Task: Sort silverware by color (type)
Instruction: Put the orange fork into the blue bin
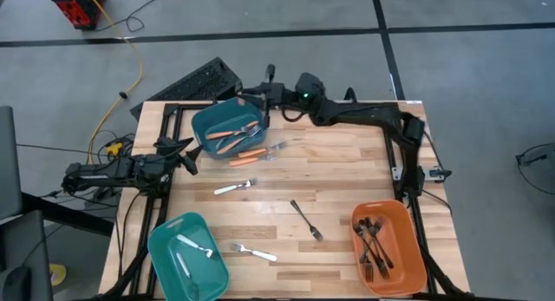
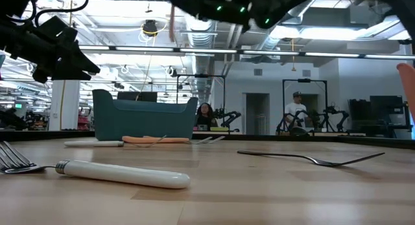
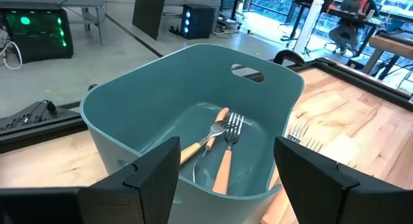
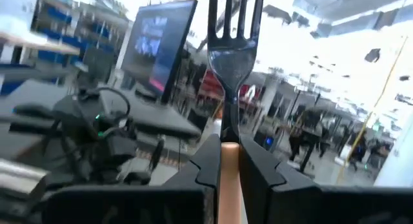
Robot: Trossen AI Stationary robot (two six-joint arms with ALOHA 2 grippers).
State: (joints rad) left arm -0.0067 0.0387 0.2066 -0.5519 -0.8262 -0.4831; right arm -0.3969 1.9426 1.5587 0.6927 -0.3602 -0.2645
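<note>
While gripped between the closed fingers of the right gripper [image 4: 229,161], an orange-handled fork [image 4: 231,69] is held with its long axis in line with the fingers, silver tines pointing away from the wrist. In the high view this gripper [image 1: 260,94] is seen above the far rim of the teal bin [image 1: 201,123] near the table's far-left corner. Several orange-handled forks [image 3: 222,156] are lying in that bin, tines toward its handle-slot wall; two more orange ones are on the tabletop beside it. A white fork [image 1: 234,187] and a black fork [image 1: 306,219] are lying mid-table, and another white fork [image 1: 253,251] is near the front edge. Black forks are gathered in the orange bin [image 1: 408,219] at the front right; a second teal bin [image 1: 165,249] at the front left holds white ones. The left gripper [image 1: 184,153], fingers apart, is stationed at the left edge.
</note>
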